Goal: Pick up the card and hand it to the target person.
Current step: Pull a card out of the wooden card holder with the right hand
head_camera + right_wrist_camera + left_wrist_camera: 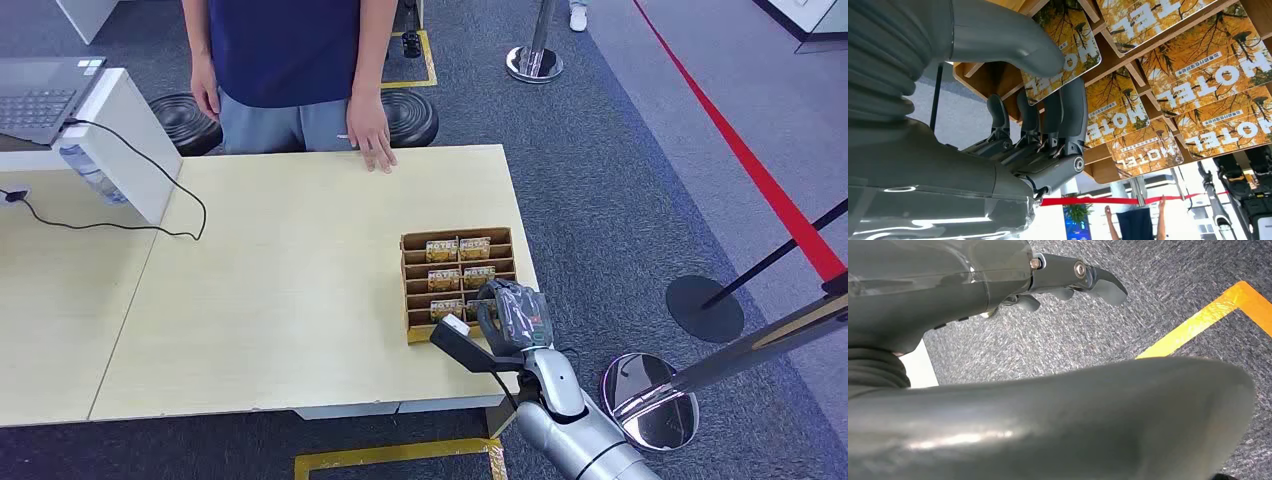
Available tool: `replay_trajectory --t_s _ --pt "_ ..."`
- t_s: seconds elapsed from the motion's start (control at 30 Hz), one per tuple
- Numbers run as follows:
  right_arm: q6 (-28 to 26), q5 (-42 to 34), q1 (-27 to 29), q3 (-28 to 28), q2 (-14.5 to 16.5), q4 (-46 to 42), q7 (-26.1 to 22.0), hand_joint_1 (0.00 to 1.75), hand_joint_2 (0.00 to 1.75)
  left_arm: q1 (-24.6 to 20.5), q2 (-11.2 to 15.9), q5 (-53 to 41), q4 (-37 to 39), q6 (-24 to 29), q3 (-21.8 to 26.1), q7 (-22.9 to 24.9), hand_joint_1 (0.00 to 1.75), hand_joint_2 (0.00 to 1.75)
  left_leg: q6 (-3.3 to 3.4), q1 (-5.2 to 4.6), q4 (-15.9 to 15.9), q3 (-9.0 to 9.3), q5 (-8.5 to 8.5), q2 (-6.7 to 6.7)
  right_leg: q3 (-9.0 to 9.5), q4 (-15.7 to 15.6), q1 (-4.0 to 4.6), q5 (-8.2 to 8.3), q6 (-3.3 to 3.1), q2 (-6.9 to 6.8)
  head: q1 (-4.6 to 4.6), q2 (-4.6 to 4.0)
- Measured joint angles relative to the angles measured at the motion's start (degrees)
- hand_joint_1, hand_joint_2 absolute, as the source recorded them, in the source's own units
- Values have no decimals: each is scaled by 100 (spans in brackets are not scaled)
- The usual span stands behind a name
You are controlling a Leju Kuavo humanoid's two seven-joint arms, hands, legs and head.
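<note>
Near the tabletop's (300,300) front right corner, head view: my right hand (512,318) sits over the front of the cardboard card rack (458,243). Its slots hold yellow HOTEL cards in two columns. The person (285,60) waits at the far edge, one hand (372,132) resting on the top. Pick is under way; the lift and handover are left.

Left wrist view: my left hand (1068,282) hangs over grey carpet (1148,300), fingers loosely apart, holding nothing.

Right wrist view: thumb (1008,35) on one face of the card (1068,50), dark fingers (1068,115) curled behind it, so I judge it pinched, though it is not yet out of its slot. Neighbouring cards (1213,85) sit untouched in the rack.
</note>
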Motion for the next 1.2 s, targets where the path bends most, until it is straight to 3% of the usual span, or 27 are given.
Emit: replay_trajectory --t_s 0.7,0.93,1.0,1.07,1.13,1.2 --pt "3 67 0 0 0 7 31 117 175 0 0 -2 0 0 0 -1 0 0 0 0 0 1 0 0 0 0 0 0 0 0 0 0" --pt "38 143 1 2 0 20 66 134 175 0 0 -46 0 13 0 -1 0 0 0 0 0 2 0 0 0 0 0 0 0 1 0 0" --pt "50 158 2 4 0 20 76 129 175 0 0 -62 0 15 0 -1 0 87 0 0 0 2 0 1 0 0 0 0 0 1 0 0" --pt "66 168 3 6 0 20 87 125 175 0 0 -68 0 8 0 2 0 87 0 0 0 3 0 2 1 0 0 0 0 2 0 0" --pt "93 179 3 7 0 20 97 127 175 0 0 -55 0 -20 0 11 0 0 0 0 0 4 0 2 2 0 0 0 0 2 0 0" --pt "126 188 2 7 0 20 103 129 175 0 0 -6 0 -74 0 25 0 0 0 0 0 4 0 2 3 0 0 0 0 1 0 0"
